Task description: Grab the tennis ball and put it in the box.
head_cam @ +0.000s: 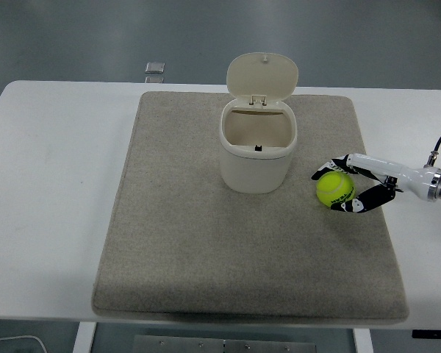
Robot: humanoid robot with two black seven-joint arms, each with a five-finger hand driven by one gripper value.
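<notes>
A yellow-green tennis ball point(335, 189) lies on the grey mat point(206, 243), right of a cream box point(256, 165) whose hinged lid point(262, 75) stands open at the back. My right hand point(328, 191) reaches in from the right edge. Its fingers point(331, 164) wrap over the far side of the ball and its thumb point(356, 204) presses on the near side. The ball still rests on the mat. The box is empty inside as far as I can see. My left arm is out of view.
The mat covers most of the white table point(51, 184). A small grey square object point(155, 68) lies on the floor beyond the table's far edge. About a ball's width separates the ball from the box.
</notes>
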